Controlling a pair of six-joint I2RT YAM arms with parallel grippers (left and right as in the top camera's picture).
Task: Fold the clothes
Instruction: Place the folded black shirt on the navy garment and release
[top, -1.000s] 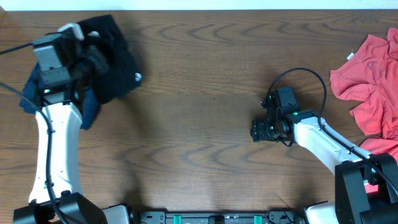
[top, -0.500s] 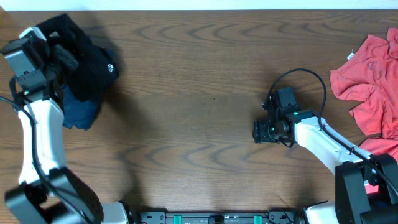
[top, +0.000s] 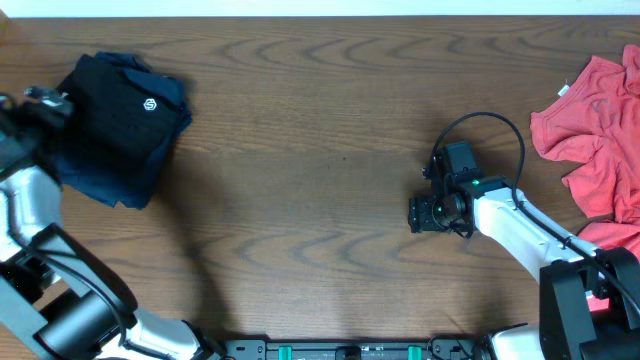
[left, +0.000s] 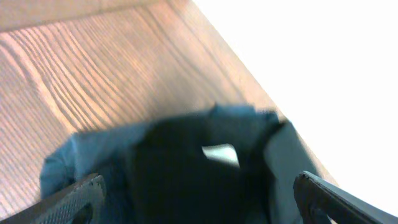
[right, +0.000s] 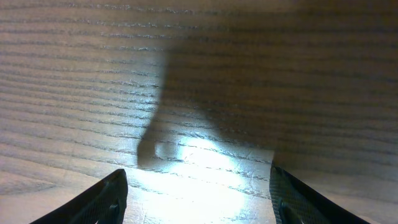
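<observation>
Now, your black shirt (top: 112, 122) lies folded on a navy garment (top: 110, 182) at the table's (top: 320, 150) far left corner. A small white hexagon logo (top: 147, 104) faces up, and any lettering is too small to read. Your left gripper (left: 198, 183) stands wide open just beside it, holding nothing. Your right gripper (right: 197, 177) is open too, over bare wood. A coral-red garment (top: 600, 130) sits crumpled at the right edge.

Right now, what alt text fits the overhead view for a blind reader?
A folded black shirt with a white logo lies on a navy-blue garment at the far left of the wooden table, the left gripper beside it. The right gripper hovers right of centre; a coral-red garment lies far right.
</observation>
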